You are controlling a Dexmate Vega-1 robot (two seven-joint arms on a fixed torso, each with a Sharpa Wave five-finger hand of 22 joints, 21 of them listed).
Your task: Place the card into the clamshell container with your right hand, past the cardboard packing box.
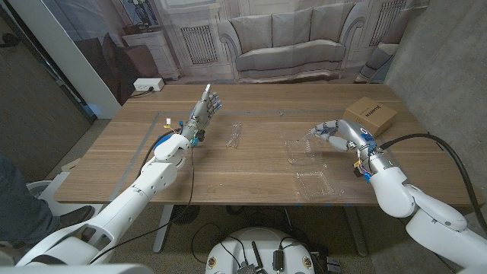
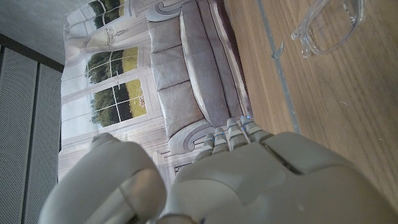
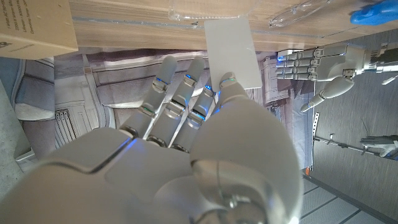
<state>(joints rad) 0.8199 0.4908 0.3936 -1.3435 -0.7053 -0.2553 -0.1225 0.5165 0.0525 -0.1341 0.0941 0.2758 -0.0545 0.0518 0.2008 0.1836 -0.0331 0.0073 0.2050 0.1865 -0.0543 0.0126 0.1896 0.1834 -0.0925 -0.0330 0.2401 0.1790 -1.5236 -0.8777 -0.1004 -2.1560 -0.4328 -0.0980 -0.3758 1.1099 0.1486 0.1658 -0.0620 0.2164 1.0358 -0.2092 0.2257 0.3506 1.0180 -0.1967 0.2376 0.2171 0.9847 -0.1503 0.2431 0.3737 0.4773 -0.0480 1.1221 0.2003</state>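
So the right hand has the white card pinched at its fingertips, hovering right of centre in the head view, just over the open clamshell container. Risk as I see it: the grip is only on the card's edge, so it could twist or slip and land on the worktop instead. The cardboard packing box sits close behind the wrist. The left hand is raised upper left, fingers extended, holding nothing.
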